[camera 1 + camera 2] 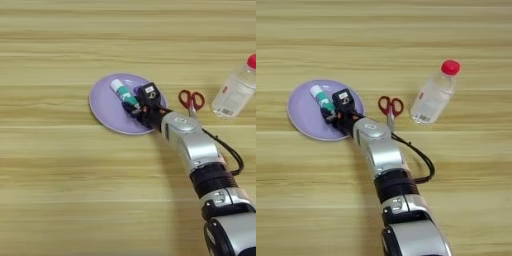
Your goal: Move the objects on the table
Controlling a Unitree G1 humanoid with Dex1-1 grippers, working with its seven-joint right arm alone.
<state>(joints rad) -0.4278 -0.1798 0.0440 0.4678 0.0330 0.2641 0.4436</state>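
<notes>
Left eye view puts the white tube with the teal label (123,93) on the lilac plate (102,107) just left of centre, lying on its side, its white end toward the upper left and its teal end under my gripper (136,106). The black fingers sit at that teal end and look to be touching it, but I cannot tell from here whether they are pinching it or merely spread beside it. I judge the tube light, stiff and smooth-skinned, so it may roll or slip; I would take it across the middle of the barrel, not at the end. No purple block is visible to me; against a plate of that colour, or under the gripper, it could be hidden. Red-handled scissors (191,100) lie just right of the plate, and the clear bottle with a red cap (235,90) is cut by the right edge of the frame. Right eye view shows the same plate (301,112) at the left of the frame, with the tube (322,99) and gripper (331,114) on it, and adds what the other view lacks: the whole bottle (433,97) leaning toward the upper right, clear of the scissors (390,107), and bare wooden table (476,165) beyond it. My silver forearm (378,147) runs from the bottom edge up to the plate.
</notes>
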